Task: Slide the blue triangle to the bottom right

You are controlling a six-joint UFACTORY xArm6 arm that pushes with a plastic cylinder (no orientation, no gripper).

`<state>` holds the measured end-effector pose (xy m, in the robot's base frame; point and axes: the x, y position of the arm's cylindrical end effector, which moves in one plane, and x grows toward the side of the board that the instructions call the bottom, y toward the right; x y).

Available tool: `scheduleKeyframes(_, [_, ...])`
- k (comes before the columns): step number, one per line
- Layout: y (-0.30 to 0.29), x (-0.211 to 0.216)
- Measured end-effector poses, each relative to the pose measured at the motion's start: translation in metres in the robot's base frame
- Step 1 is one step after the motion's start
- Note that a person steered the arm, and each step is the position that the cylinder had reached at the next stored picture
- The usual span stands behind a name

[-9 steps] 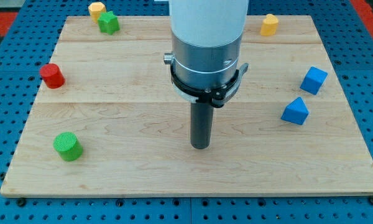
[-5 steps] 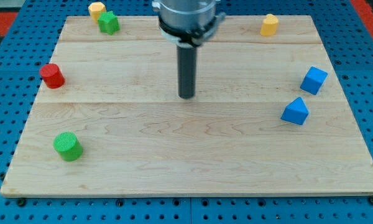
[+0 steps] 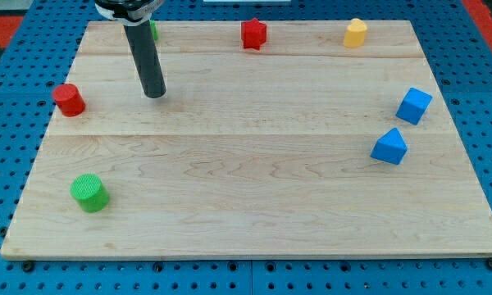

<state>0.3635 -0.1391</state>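
The blue triangle (image 3: 389,147) lies near the board's right edge, a little below the middle. A blue cube (image 3: 414,106) sits just above and to its right. My tip (image 3: 154,94) rests on the board in the upper left part, far to the left of the blue triangle and touching no block. The red cylinder (image 3: 68,99) is to the tip's left.
A red star-shaped block (image 3: 253,34) and a yellow block (image 3: 355,32) sit along the view's top edge. A green cylinder (image 3: 89,192) lies at the lower left. A green block (image 3: 153,29) is mostly hidden behind the rod at the top left. The wooden board (image 3: 254,221) sits on blue pegboard.
My tip moved from the board's middle up and then left to the upper left. The red star, hidden before by the arm, now shows; the rod now covers the green and yellow blocks at top left.
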Motion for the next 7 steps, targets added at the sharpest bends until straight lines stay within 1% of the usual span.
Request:
scheduleKeyframes(1, [0.05, 0.021])
scheduleKeyframes(2, [0.119, 0.043])
scheduleKeyframes(3, [0.145, 0.044])
scheduleKeyframes(4, [0.249, 0.04])
scheduleKeyframes(5, [0.33, 0.082])
scheduleKeyframes(6, [0.356, 0.144])
scheduleKeyframes(7, [0.357, 0.175])
